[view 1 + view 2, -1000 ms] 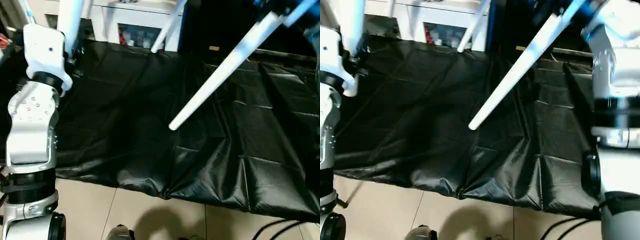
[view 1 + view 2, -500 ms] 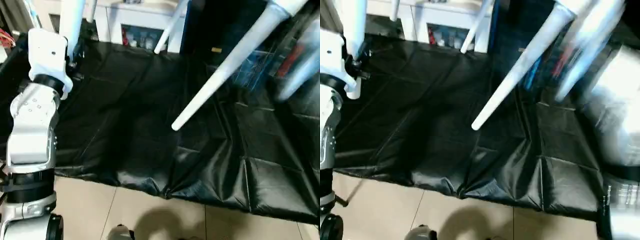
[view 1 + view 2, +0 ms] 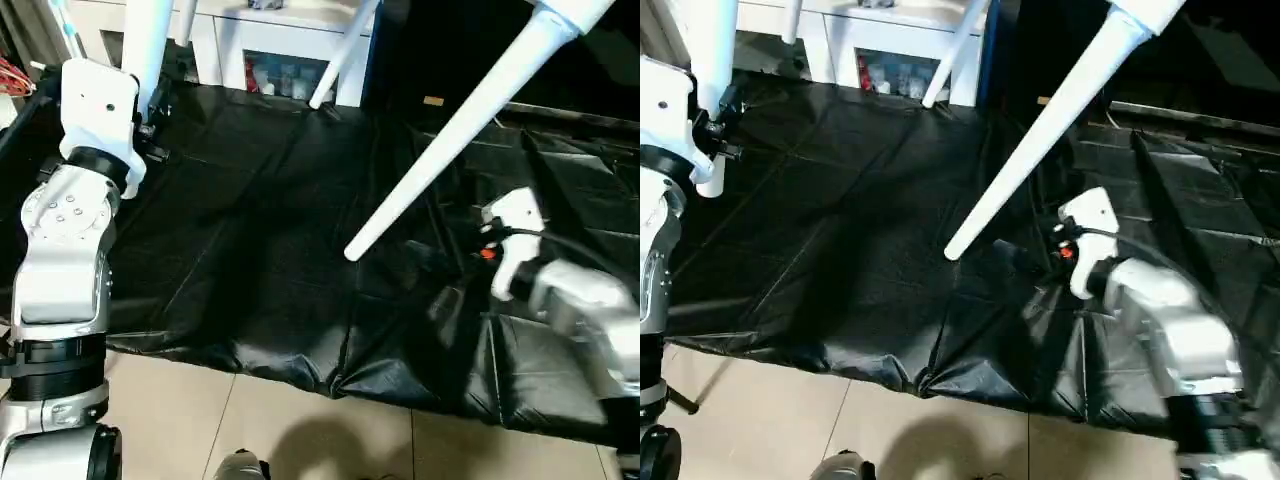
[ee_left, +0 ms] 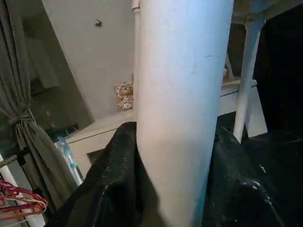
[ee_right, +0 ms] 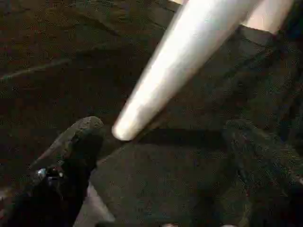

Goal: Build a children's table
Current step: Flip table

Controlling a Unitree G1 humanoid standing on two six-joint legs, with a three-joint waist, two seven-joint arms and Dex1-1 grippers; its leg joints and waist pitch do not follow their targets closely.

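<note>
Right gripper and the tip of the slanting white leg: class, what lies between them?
Nothing solid: in the right wrist view the leg tip hangs over bare black sheet, between the open fingers.

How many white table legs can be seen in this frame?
4, possibly more out of frame. One leg is clamped in the left gripper; one leg slants over the black sheet above the open right gripper; two legs stand by the cabinet.

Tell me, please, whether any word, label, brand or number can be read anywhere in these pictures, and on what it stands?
None can be read.
The packages behind the white cabinet's glass door are too blurred to read.
The small tan tag beyond the black sheet shows no legible text.
</note>
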